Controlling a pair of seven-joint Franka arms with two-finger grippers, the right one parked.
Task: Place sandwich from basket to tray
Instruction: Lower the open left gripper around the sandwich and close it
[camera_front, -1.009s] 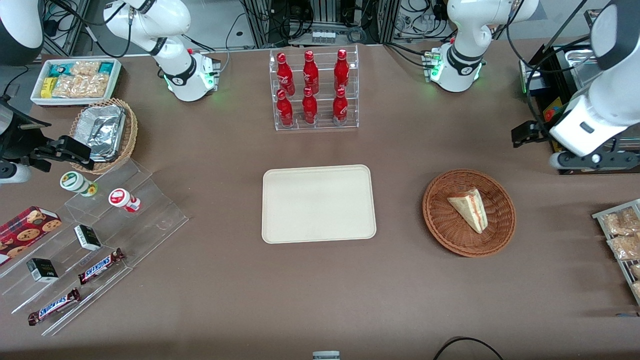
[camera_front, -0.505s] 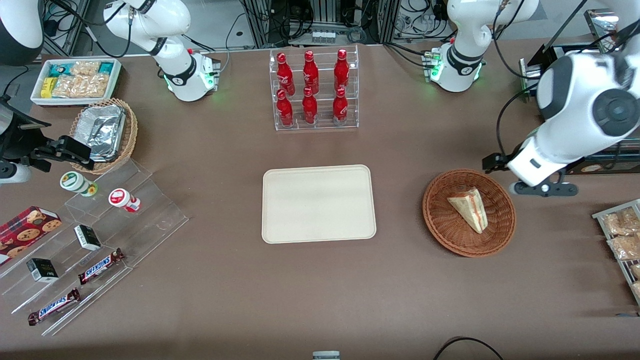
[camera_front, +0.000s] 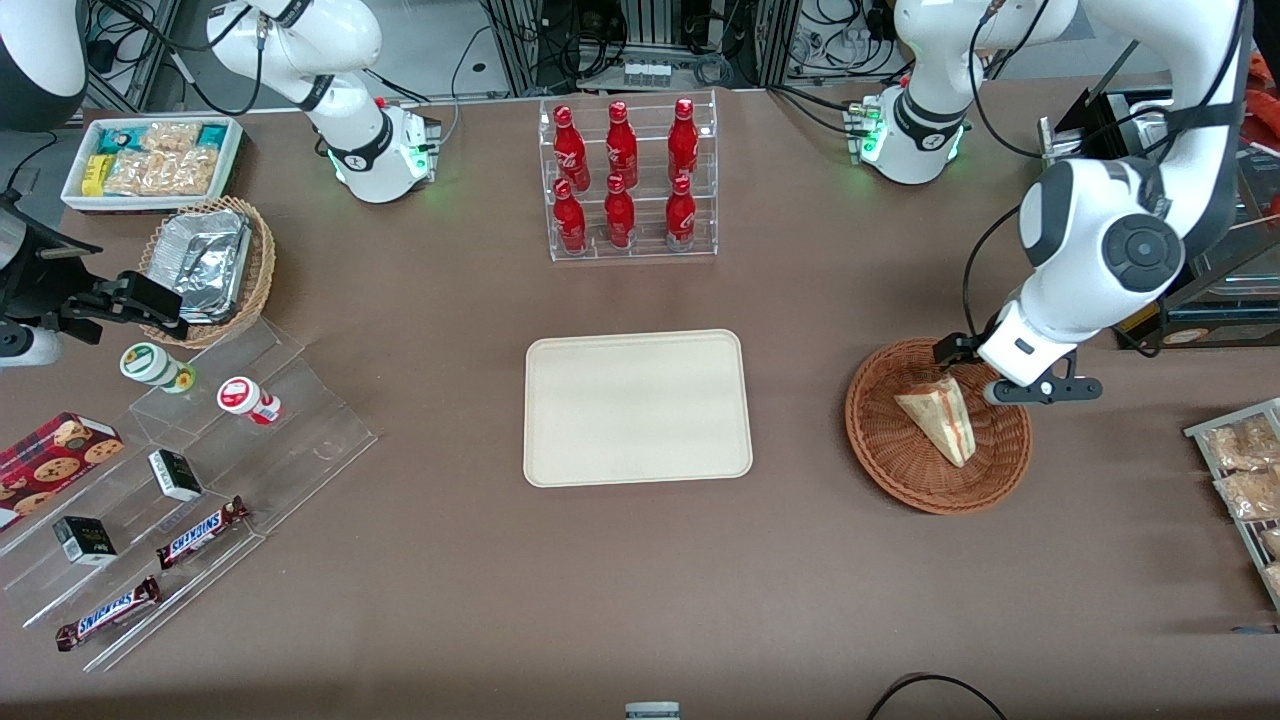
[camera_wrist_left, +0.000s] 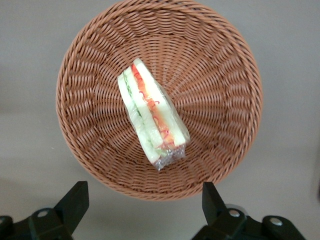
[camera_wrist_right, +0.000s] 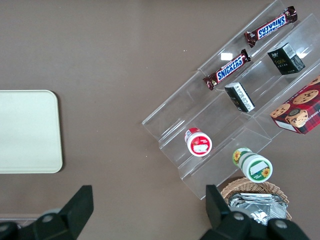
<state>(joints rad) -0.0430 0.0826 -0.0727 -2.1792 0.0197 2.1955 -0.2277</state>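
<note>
The sandwich (camera_front: 940, 420), a pale wrapped wedge with a red and green filling stripe, lies in the reddish-brown wicker basket (camera_front: 880, 470). The cream tray (camera_front: 637, 407) lies flat mid-table beside the basket, toward the parked arm's end, with nothing on it. My left gripper (camera_front: 990, 375) hangs above the basket's rim that is farther from the front camera, not touching it. In the left wrist view the sandwich (camera_wrist_left: 150, 115) lies in the middle of the basket (camera_wrist_left: 225, 65). The gripper (camera_wrist_left: 144, 202) is open and empty, its fingers wide apart over bare table just outside the rim.
A clear rack of red bottles (camera_front: 628, 180) stands farther from the front camera than the tray. A wire rack of snack packets (camera_front: 1245, 480) and a black device (camera_front: 1150, 150) lie at the working arm's end. A stepped acrylic shelf with snacks (camera_front: 200, 470) lies at the parked arm's end.
The left arm has swung in from the working arm's end of the table and come down over the basket. The sandwich, basket and tray have not moved.
</note>
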